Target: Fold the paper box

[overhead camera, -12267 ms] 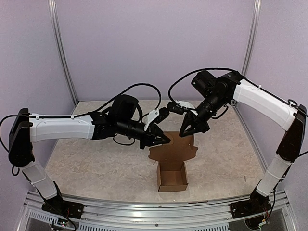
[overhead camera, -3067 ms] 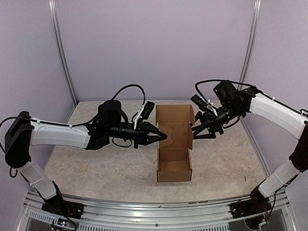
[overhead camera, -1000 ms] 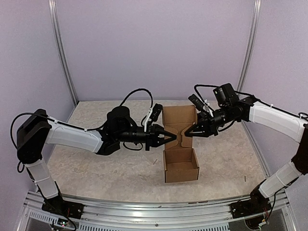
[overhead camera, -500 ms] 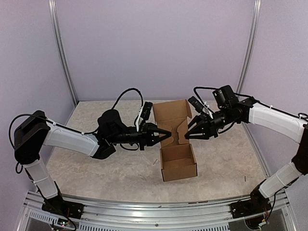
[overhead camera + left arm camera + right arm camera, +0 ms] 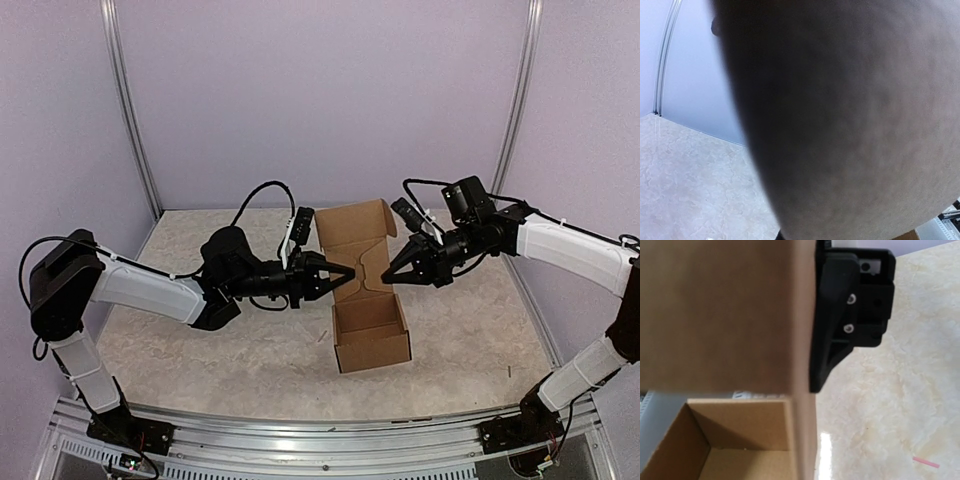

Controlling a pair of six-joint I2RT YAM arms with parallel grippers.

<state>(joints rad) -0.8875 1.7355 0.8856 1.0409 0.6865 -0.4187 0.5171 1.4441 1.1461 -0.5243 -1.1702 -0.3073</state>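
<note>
The paper box (image 5: 371,338) hangs above the table with its tray formed and its lid upright, and your left gripper (image 5: 346,271) and right gripper (image 5: 390,278) are each pinched shut on a side flap of that lid. Treat it as light, thin and easily creased, so hold the flaps near their fold lines. The marbled tabletop (image 5: 200,335) looks smooth enough for the box to slide, and the purple walls (image 5: 300,100) stand well back.

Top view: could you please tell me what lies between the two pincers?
The raised lid of the box, with its side flaps, fills that gap; the left pincer and right pincer meet it from opposite sides. The top view shows this.
</note>
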